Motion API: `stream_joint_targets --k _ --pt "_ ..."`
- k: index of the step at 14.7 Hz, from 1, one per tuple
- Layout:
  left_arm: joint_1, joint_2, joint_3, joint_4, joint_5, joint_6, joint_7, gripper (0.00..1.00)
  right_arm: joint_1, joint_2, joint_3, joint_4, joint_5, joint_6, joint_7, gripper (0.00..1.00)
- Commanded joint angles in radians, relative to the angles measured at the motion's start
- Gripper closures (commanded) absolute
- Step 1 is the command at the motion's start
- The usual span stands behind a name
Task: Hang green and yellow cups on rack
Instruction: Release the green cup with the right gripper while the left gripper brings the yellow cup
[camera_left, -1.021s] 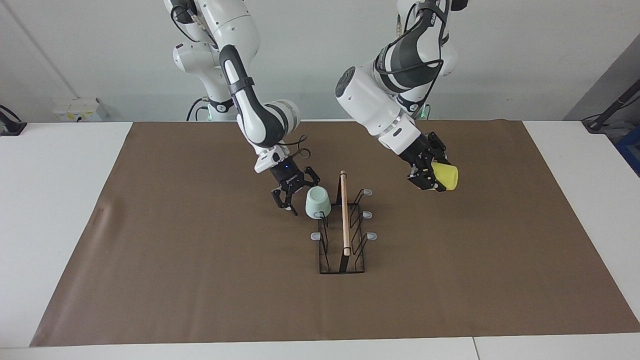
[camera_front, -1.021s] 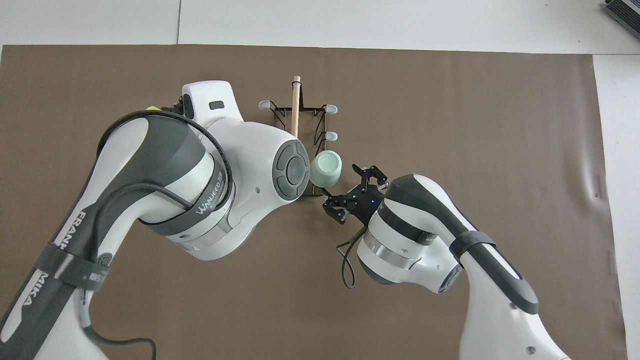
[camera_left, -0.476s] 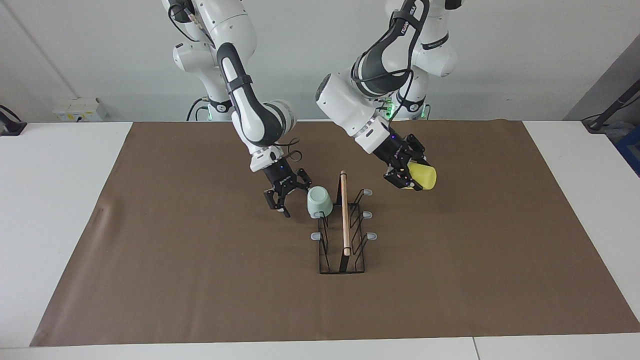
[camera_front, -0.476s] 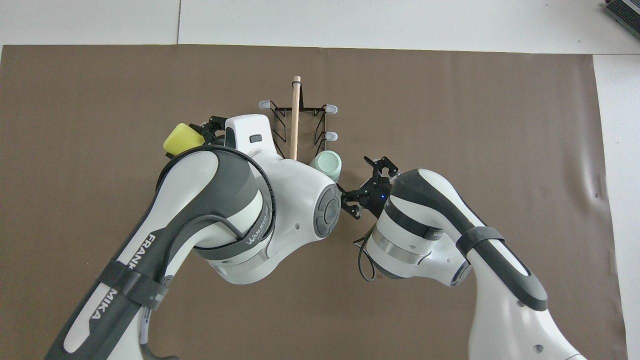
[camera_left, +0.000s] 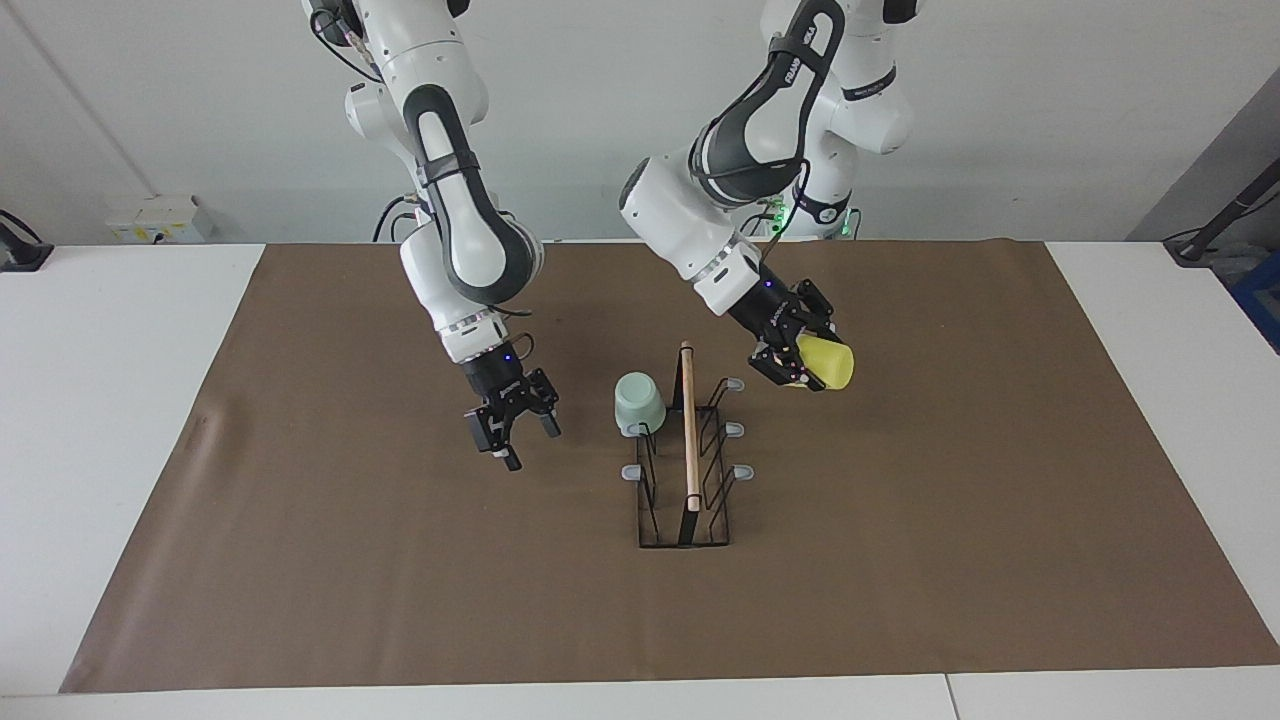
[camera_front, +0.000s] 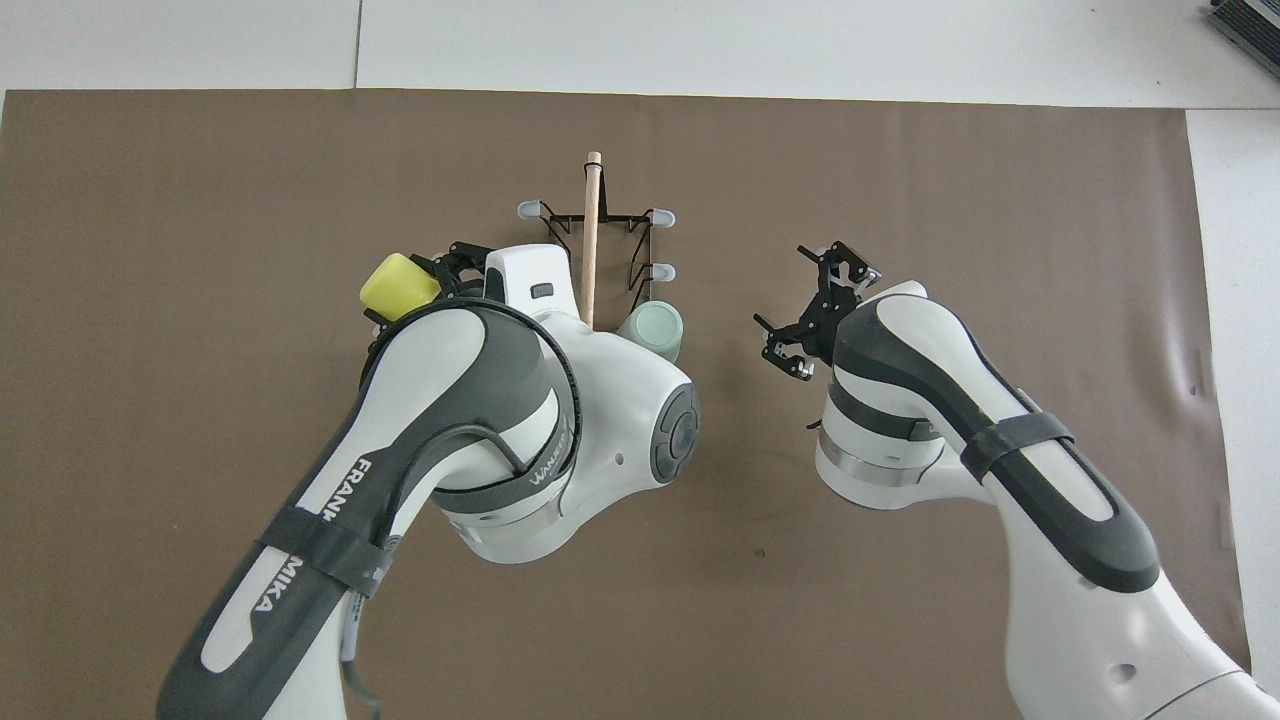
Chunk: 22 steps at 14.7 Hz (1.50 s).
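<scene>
green cup (camera_left: 638, 403): pale mint tapered tumbler, upside down on the rack's prong nearest the robots, right-arm side | yellow cup (camera_left: 826, 363): bright yellow, tilted sideways in the air beside the rack (camera_left: 686, 470), clamped in left gripper (camera_left: 792, 362) | rack: black wire, wooden rod on top, grey-tipped prongs | right gripper (camera_left: 512, 430): jaws wide, holding nothing, over the brown mat (camera_left: 300, 560)

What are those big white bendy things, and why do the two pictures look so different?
They are two robot arms, each ending in a pinching tool. One picture looks at them from across the table; the other looks down from above them. On the brown mat stands a black wire rack with a green cup already hung upside down on it. The left tool grips a yellow cup in the air beside the rack. The right tool is open and empty over the mat.
</scene>
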Motion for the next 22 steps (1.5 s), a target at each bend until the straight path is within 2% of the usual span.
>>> stream_joint_targets --k 1,4,7,11,16,20,22 --pt "-0.050 0.023 0.015 -0.006 0.023 0.012 -0.038 1.00 -0.068 -0.004 0.014 -0.006 -0.097 -0.074 -0.022 0.00" --pt "-0.081 0.038 0.013 -0.008 0.024 0.015 -0.042 1.00 -0.098 -0.004 0.013 -0.004 -0.179 -0.114 -0.022 0.00" --pt "-0.112 0.038 0.013 -0.008 0.012 0.008 -0.044 1.00 -0.173 -0.012 0.008 -0.001 -0.293 -0.230 -0.016 0.00" --pt "-0.106 0.038 0.013 -0.006 0.011 0.005 -0.051 1.00 -0.307 -0.015 0.002 0.033 -0.602 -0.441 0.080 0.00" --pt "-0.037 0.044 0.021 0.000 0.040 0.042 -0.055 1.00 -0.483 -0.009 0.003 0.177 -1.053 -0.771 0.345 0.00" --pt "-0.014 0.073 0.021 0.053 0.029 0.073 -0.126 1.00 -0.546 -0.013 0.000 0.247 -1.177 -0.926 0.462 0.00" --pt "-0.023 0.087 0.021 0.056 0.024 0.077 -0.145 1.00 -0.563 -0.013 -0.004 0.302 -1.281 -1.037 0.591 0.00"
